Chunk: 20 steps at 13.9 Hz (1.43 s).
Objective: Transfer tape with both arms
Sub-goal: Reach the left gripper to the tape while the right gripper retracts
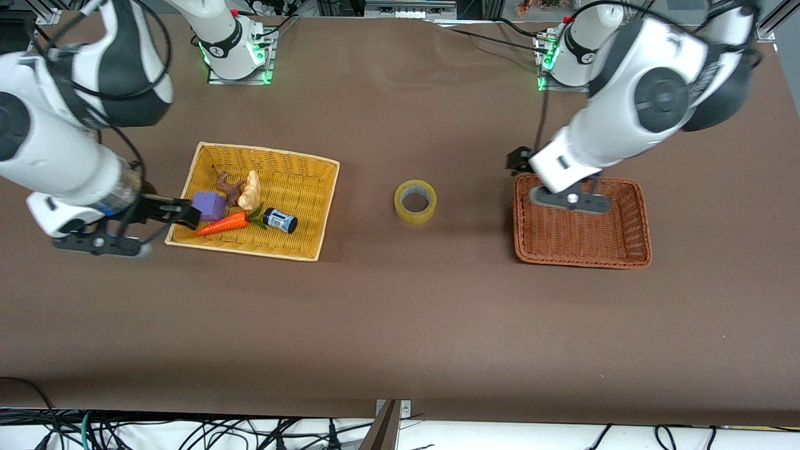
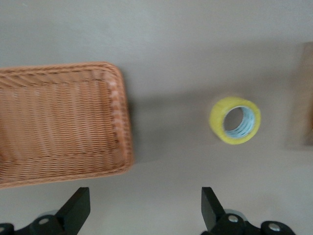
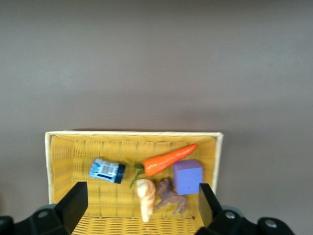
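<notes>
tape (image 1: pixel 415 201) flat on bare surface between the yellow basket (image 1: pixel 312 187) and brown basket (image 1: pixel 631 250) | light, stiff ring, slick sides: pinch across the rim wall at 3 or 9 o'clock | left claw (image 2: pixel 142 208) fingers apart, over brown basket | right claw (image 3: pixel 139 208) spread wide, over yellow basket's edge

Toward the right arm's end: a yellow woven rectangular basket (image 1: pixel 315 206) holding a purple cube (image 1: pixel 208 205), orange toy carrot (image 1: pixel 223 224), small blue-labelled bottle (image 1: pixel 280 220), pale pastry-like piece (image 1: pixel 251 189) and brown figurine (image 1: pixel 229 187). Toward the left arm's end: a reddish-brown wicker tray (image 1: pixel 631 250).
</notes>
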Available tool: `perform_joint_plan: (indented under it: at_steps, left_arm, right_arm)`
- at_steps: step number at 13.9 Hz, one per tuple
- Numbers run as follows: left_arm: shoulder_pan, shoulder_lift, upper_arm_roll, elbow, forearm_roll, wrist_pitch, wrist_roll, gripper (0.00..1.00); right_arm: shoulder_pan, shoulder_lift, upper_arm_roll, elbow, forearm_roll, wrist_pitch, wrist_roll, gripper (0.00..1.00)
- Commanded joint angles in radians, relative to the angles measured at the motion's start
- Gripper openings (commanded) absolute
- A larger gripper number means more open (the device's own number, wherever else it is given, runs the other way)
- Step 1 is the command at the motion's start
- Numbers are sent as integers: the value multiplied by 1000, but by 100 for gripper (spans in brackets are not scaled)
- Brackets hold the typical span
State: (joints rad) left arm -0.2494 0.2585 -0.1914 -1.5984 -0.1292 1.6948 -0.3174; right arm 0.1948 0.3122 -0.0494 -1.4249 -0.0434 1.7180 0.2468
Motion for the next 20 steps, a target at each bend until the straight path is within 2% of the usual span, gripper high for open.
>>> perform_joint_plan:
  at_steps: [1,5,8,10,12,14,16,20]
  left_arm:
    - [-106,126,7,107,-4,18,-126,100]
    - [-171,218,7,95,8,132,-137,100]
    - [-237,307,9,87,8,212,-137,100]
    - [-261,340,9,62,10,274,-135,100]
    - [-269,373,7,38,45,341,-134,100]
    - [-277,401,7,35,103,356,-134,100]
    - [-278,416,7,25,111,385,-134,100]
    - [-294,433,7,-78,111,554,-134,100]
  right_arm:
    - [-90,-79,-23,-43,37,-12,-110,100]
    - [-159,-171,-24,-69,5,-15,-116,100]
    - [-183,-254,-24,-68,90,-41,-116,100]
    - [-199,-262,-30,-66,97,-57,-127,100]
    - [-228,-263,-32,-65,95,-139,-176,100]
    - [-230,-263,-35,-65,63,-172,-225,100]
    - [-226,-263,-35,-68,42,-196,-230,100]
    - [-224,-263,-33,-69,25,-201,-253,100]
